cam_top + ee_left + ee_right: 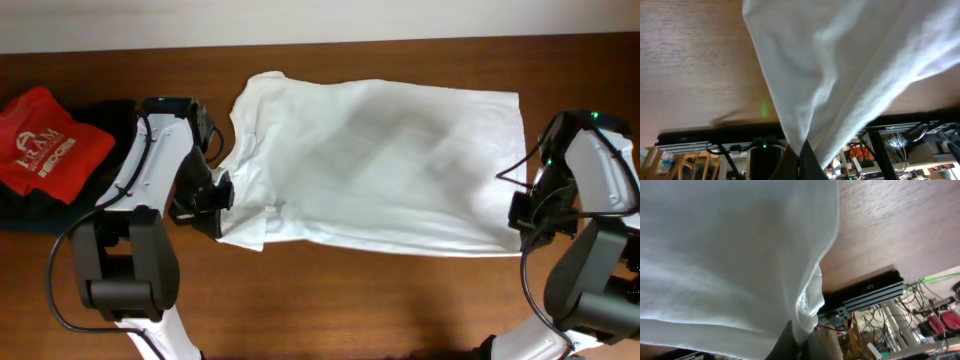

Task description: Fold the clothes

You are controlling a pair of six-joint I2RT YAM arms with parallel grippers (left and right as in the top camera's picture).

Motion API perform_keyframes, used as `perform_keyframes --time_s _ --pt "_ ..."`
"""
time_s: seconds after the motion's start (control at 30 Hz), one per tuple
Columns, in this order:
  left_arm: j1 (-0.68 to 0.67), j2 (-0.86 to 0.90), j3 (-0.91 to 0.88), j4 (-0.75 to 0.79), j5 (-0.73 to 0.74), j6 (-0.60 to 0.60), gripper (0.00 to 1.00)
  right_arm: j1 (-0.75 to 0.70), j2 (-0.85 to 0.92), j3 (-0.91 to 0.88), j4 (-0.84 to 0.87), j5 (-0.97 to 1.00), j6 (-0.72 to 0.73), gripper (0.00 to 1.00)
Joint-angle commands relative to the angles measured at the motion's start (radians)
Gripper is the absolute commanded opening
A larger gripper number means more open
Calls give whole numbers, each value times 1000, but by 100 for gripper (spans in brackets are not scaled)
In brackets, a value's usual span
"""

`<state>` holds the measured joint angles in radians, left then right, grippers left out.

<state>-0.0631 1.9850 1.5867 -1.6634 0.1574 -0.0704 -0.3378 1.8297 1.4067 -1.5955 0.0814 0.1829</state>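
Held white T-shirt (380,165), spread across table (350,300) with near edge lifted, by left claw (218,196) pinched on sleeve-side edge and right claw (520,212) pinched on hem corner. Judged no fold completed; left whole folding sequence outstanding.

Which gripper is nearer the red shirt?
Left. The left gripper holds the white T-shirt's end nearest the red shirt; the right gripper holds its opposite end, across the table.

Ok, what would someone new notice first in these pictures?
The big white T-shirt spread across the middle of the brown table, with the left gripper pinching its left edge and the right gripper its right edge. A red shirt with white lettering lies at the far left.
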Motion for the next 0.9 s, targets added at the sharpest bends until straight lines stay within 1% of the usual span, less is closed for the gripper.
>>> perform_keyframes --time_s 0.0,0.13,0.17,0.2,0.23,0.27,0.3,0.33,0.37,0.4,0.43,0.47,0.57,0.6,0.67,0.7,0.87 --pt "7 -84 -2 -10 -15 16 1 -4 -13 -63 23 9 10 4" --pt "7 -97 -2 98 -14 14 1 -4 -13 -62 92 5 18 4" --pt "7 -97 -2 148 -7 15 1 -4 -13 -62 121 5 17 4" --pt "7 -97 -2 221 24 15 0 -4 -13 -62 162 5 16 4" --pt "6 -97 -2 365 68 14 0 -4 -13 -62 244 5 16 5" --pt "0 -97 -2 472 71 7 1 -3 -13 -62 303 1 16 5" --pt "-7 -92 -2 543 71 7 1 -3 -13 -62 352 1 16 5" --pt "-14 -77 -2 640 23 -6 0 -3 -11 -62 433 1 16 5" --pt "-15 -68 -2 682 -3 -28 0 -3 -8 -62 472 1 16 5" --pt "-14 -55 -2 719 -14 -49 0 -3 -6 -62 507 2 16 7" --pt "-14 -42 -2 755 -16 -65 1 -3 -5 -62 548 2 16 14" --pt "-15 -14 -2 793 -16 -96 1 -3 -4 -62 604 2 16 14" --pt "-27 64 -2 849 10 -101 1 -3 6 -62 712 1 16 13" --pt "-32 77 -2 861 11 -101 1 -3 9 -62 723 0 16 9" --pt "-42 81 -2 874 11 -100 0 -3 10 -62 735 0 14 7" --pt "-42 81 -2 888 11 -100 1 -3 10 -62 750 0 6 4" --pt "-42 81 -2 1033 11 -101 1 -3 10 -62 852 -2 23 4"
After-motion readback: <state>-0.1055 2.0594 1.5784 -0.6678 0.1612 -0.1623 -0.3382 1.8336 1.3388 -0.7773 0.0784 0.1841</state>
